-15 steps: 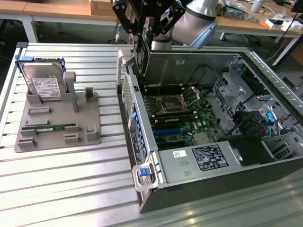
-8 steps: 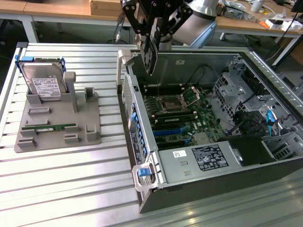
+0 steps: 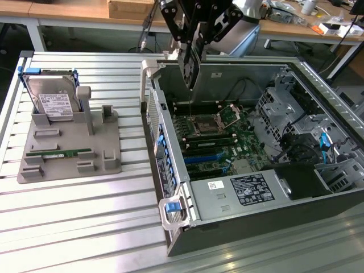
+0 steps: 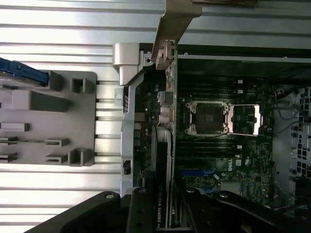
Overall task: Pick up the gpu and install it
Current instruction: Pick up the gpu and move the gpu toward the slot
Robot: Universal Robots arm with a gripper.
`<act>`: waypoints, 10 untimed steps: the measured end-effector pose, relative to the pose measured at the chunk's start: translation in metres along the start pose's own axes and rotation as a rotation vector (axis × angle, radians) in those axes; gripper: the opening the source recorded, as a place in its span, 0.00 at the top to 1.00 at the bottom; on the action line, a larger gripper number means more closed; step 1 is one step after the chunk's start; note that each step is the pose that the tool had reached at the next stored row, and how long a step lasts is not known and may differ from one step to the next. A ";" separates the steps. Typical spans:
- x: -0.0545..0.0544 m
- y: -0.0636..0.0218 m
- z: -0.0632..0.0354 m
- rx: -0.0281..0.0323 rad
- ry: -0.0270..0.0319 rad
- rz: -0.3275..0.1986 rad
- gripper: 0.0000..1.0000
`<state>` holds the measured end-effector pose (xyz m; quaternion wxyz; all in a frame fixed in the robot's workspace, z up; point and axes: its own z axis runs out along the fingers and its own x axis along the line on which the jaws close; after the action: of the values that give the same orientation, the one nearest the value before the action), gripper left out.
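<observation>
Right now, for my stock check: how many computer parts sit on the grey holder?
2: a hard drive standing at the holder's far end, and a green memory stick lying flat nearer the front. The pincer holds the graphics card.

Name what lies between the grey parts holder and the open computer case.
Only bare ribbed metal tabletop; the holder and case stand apart, as the exterior view shows.

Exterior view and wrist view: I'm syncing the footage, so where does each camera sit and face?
Exterior view: off the arm, raised, looking down at the open computer case and gray fixture; the gripper holding the gpu shows.
Wrist view: on the wrist, looking down past the gripper and gpu at the motherboard.
Shared: gripper, gpu, computer case, gray fixture.
</observation>
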<state>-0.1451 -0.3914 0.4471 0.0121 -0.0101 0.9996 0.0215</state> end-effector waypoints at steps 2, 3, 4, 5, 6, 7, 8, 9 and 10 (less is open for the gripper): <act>-0.003 -0.0001 0.0001 0.0000 0.0000 0.000 0.73; -0.004 -0.0001 0.0001 0.0001 0.0000 0.000 0.73; -0.006 -0.0001 0.0001 0.0000 0.0000 0.000 0.73; -0.008 -0.0002 0.0001 0.0001 0.0001 0.000 0.73; -0.010 -0.0002 0.0002 0.0001 0.0001 0.000 0.73; -0.013 -0.0003 0.0003 0.0000 0.0000 0.000 0.73; -0.015 -0.0003 0.0003 0.0001 0.0001 0.000 0.73; -0.016 -0.0003 0.0003 0.0001 0.0001 0.000 0.73; -0.018 -0.0004 0.0004 0.0001 0.0000 0.000 0.73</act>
<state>-0.1272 -0.3914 0.4472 0.0121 -0.0101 0.9996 0.0214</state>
